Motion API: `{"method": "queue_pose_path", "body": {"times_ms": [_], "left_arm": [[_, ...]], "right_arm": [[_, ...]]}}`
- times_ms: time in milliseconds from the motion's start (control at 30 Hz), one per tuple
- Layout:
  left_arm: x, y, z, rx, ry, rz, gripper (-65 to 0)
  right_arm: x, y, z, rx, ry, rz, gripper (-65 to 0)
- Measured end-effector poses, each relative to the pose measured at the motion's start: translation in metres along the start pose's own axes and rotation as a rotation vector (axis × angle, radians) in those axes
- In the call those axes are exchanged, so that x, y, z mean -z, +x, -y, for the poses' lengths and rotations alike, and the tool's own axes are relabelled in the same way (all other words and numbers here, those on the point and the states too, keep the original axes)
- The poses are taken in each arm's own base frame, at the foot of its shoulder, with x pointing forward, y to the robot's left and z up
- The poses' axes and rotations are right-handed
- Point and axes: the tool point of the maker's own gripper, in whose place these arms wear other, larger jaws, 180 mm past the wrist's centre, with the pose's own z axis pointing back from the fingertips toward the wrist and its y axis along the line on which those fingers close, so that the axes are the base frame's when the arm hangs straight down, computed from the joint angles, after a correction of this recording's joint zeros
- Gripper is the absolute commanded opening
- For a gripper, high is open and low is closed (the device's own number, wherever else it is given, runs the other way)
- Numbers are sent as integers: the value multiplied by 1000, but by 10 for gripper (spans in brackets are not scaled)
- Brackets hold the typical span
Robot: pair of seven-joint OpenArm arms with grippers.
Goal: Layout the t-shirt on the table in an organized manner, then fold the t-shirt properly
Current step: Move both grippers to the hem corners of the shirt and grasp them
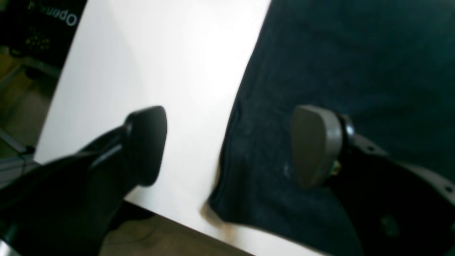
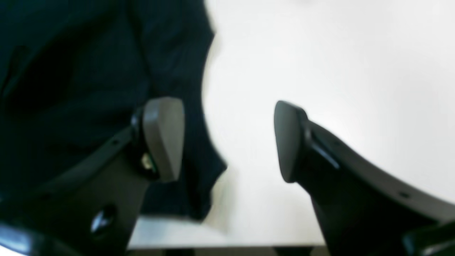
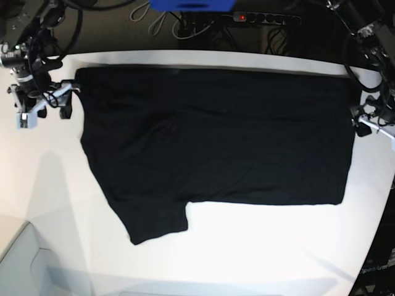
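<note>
The black t-shirt [image 3: 216,135] lies spread flat on the white table [image 3: 259,246], one sleeve pointing toward the front left. My right gripper [image 3: 66,102] hovers at the shirt's back left corner; in the right wrist view it [image 2: 227,140] is open, one finger over the t-shirt [image 2: 89,71] and the other over the bare table [image 2: 337,53]. My left gripper [image 3: 361,123] is at the shirt's right edge. In the left wrist view it [image 1: 231,145] is open and straddles the cloth's edge, with the t-shirt [image 1: 355,53] under one finger and the table [image 1: 160,71] under the other. Neither holds cloth.
A power strip [image 3: 265,18], cables and a blue object [image 3: 191,5] lie beyond the table's far edge. The curved table edge runs down the right side. A pale box [image 3: 18,259] sits at the front left corner. Floor [image 1: 160,238] shows past the table's edge.
</note>
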Motion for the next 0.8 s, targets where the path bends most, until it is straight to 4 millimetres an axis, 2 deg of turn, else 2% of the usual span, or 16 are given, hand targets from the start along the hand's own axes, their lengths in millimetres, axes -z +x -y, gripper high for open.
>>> {"method": "queue_pose_path", "body": {"times_ms": [100,167,300,400,467,533,600,700,800], "left_arm": [[5,26,6,-22,-11,46,-122],[11,44,11,-54,-35,77,-122],[31,59,22,-119,-83,64,-121],[51,84,24,-185,-104,139,-120],[61,99,29,-221,-123,205,-120],[73,101,34,-176,-119,206,-120],[85,102,44,-92,-108,205,-120],[94,110,69,-4,-142,262,-120],[105,110,77,17,-151,289,-120]], "right_arm": [[13,23,-2,16,22,53,-245],[30,34,-9,15,55,60,-246],[73,54,-37,-21,182,40,-247],[105,69,-53,-26,247,3,-244],[121,89,-63,-12,286,42,-243],[137,106,-72,-21,306,81,-243],[156,108,-77,-71,296,50,-242],[179,109,-89,-85,306,52,-242],[199,106,-88,-59,291,50,-242]]}}
